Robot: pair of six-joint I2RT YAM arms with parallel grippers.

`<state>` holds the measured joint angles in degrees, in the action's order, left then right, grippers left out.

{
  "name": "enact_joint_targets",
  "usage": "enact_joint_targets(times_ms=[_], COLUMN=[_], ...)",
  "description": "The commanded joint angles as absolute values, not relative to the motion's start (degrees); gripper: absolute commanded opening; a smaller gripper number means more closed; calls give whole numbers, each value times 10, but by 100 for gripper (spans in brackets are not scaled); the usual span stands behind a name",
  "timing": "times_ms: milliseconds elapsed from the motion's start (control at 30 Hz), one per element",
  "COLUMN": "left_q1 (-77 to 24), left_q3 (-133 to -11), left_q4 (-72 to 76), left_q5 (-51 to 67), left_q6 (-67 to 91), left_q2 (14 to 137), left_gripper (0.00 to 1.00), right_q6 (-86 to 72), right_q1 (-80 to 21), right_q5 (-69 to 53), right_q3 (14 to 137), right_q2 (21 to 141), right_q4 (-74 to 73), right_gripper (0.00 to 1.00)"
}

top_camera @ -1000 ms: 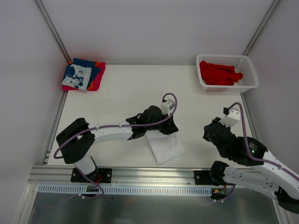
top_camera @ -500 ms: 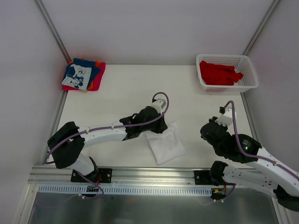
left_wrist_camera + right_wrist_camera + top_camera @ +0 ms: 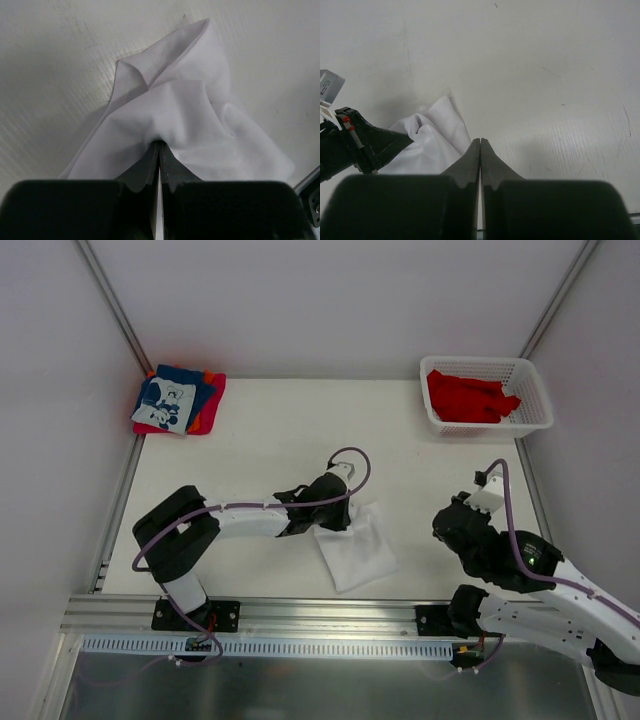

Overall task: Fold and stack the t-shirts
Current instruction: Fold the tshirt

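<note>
A plain white t-shirt point(image 3: 358, 552) lies partly folded and rumpled near the table's front middle. My left gripper point(image 3: 338, 523) is at its upper left edge, shut on a pinch of the cloth; in the left wrist view the white t-shirt point(image 3: 185, 115) puckers right at the left gripper point(image 3: 159, 143). My right gripper point(image 3: 443, 528) hovers to the shirt's right, shut and empty. From the right wrist view, the right gripper point(image 3: 480, 140) points past the white t-shirt point(image 3: 432, 135). A stack of folded t-shirts point(image 3: 178, 400), blue with white print on top of red and orange, sits at the back left.
A white lattice basket point(image 3: 541, 405) at the back right holds bright red t-shirts point(image 3: 468, 397). Metal frame rails run along the table's left side and front edge. The left arm's cable loops above its wrist.
My left gripper has drawn back to the left over the white t-shirt, uncovering its upper right corner, which now stands bunched. The right arm shifted only slightly.
</note>
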<state>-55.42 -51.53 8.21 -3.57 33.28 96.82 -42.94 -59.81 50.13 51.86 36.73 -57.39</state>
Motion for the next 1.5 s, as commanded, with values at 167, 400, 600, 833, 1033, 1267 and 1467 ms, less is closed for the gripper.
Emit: enact_joint_targets(times_ms=[167, 400, 600, 833, 1033, 1267, 1467], left_q1=[-553, -553, -552, -512, -478, -477, -472], left_q3=[-531, -529, -590, -694, -759, -674, -562], left_q4=[112, 119, 92, 92, 86, 85, 16], left_q5=[-34, -64, -141, -171, -127, -169, -301], left_q6=[337, 323, 269, 201, 186, 189, 210], left_q2=[976, 976, 1000, 1057, 1099, 964, 813], left_gripper=[0, 0, 0, 0, 0, 0, 72], right_q6=[-446, -439, -432, -421, -418, -336, -244], right_q1=[-595, -595, -593, -590, -589, -566, -488], right_q5=[512, 507, 512, 509, 501, 419, 248], right_q3=[513, 507, 506, 499, 492, 501, 563], right_q2=[395, 429, 454, 475, 472, 540, 686], right_q4=[-583, -555, -539, -522, -515, -384, -298], right_gripper=[0, 0, 0, 1, 1, 0, 97])
